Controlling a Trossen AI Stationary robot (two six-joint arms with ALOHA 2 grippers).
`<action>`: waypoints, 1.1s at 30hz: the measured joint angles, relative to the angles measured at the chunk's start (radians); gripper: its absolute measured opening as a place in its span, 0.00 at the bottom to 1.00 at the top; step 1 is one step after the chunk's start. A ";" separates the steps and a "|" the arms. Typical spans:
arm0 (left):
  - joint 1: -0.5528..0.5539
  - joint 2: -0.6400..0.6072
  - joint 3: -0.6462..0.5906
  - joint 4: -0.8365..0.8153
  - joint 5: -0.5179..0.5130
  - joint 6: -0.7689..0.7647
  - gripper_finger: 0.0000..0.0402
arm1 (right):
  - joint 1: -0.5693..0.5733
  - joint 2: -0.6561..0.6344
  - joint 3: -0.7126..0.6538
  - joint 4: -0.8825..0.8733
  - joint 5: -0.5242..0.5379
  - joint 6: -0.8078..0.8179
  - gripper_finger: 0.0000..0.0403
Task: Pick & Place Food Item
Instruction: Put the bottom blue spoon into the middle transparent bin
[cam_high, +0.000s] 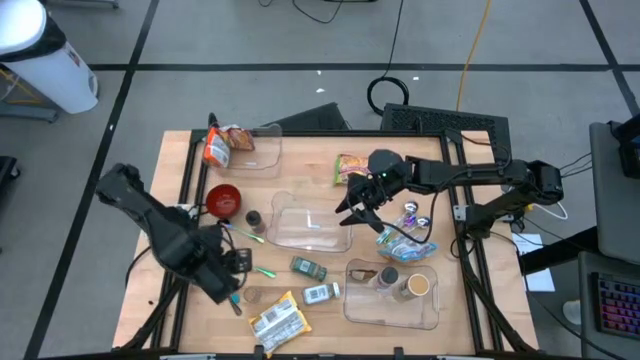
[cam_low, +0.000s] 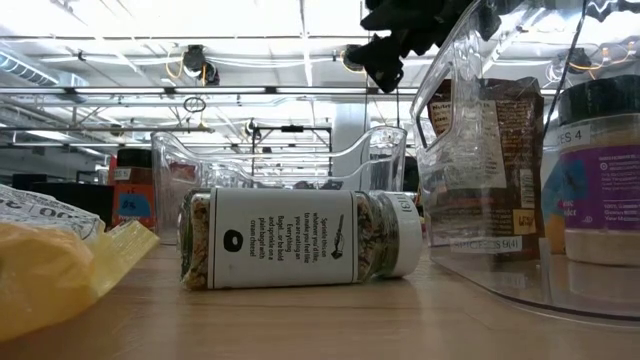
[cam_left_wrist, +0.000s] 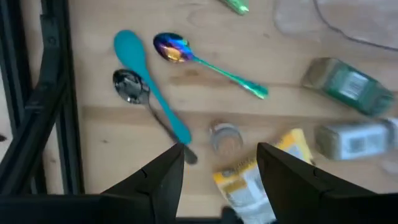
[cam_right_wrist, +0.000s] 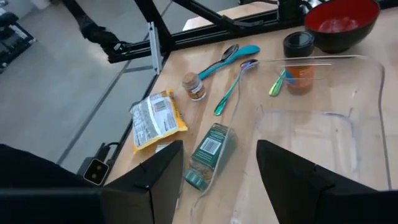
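High view first: we see the left gripper (cam_high: 232, 287) hovering high over the near-left part of the table (cam_high: 180, 160), its fingers apart and empty, just beside a yellow snack packet (cam_high: 277, 322). The right gripper (cam_high: 352, 212) hangs over the far-right edge of an empty clear tray (cam_high: 300, 228) at the table's middle, its fingers also apart with nothing between them. Around it lie a green-and-orange snack bag (cam_high: 352, 167) behind, a blue wrapped packet (cam_high: 405, 243) to its right, and a second clear tray (cam_high: 392, 300) holding jars. A red bowl (cam_high: 224, 200) sits left of the middle tray, with a dark jar (cam_high: 254, 218) beside it, and 2 spice jars (cam_high: 309, 267) lie between the trays and the left gripper.

Low view: a spice jar with a white label (cam_low: 300, 238) lies on its side in front, blocking most of the clear tray (cam_low: 290, 165) behind it. At the left edge, the yellow packet crowds in.

Left wrist view: we look past open fingers (cam_left_wrist: 158, 177) at a teal spoon (cam_left_wrist: 149, 81), a steel spoon (cam_left_wrist: 134, 90), an iridescent spoon (cam_left_wrist: 205, 62) and a small capped jar (cam_left_wrist: 225, 137); the yellow packet (cam_left_wrist: 255, 180) lies just beside that jar.

Right wrist view: open fingers (cam_right_wrist: 155, 171) frame the empty tray (cam_right_wrist: 323, 118), with a green jar (cam_right_wrist: 208, 152) against its wall.
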 joint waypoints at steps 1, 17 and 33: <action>0.002 0.018 0.000 -0.004 0.003 0.001 0.52 | -0.001 0.000 0.000 0.000 0.000 0.007 0.49; 0.043 0.183 -0.001 -0.019 -0.068 0.431 0.52 | -0.002 0.000 0.000 0.000 -0.006 0.019 0.49; 0.247 0.137 -0.146 0.060 -0.054 1.654 0.52 | -0.066 -0.217 0.000 0.078 -0.160 0.212 0.49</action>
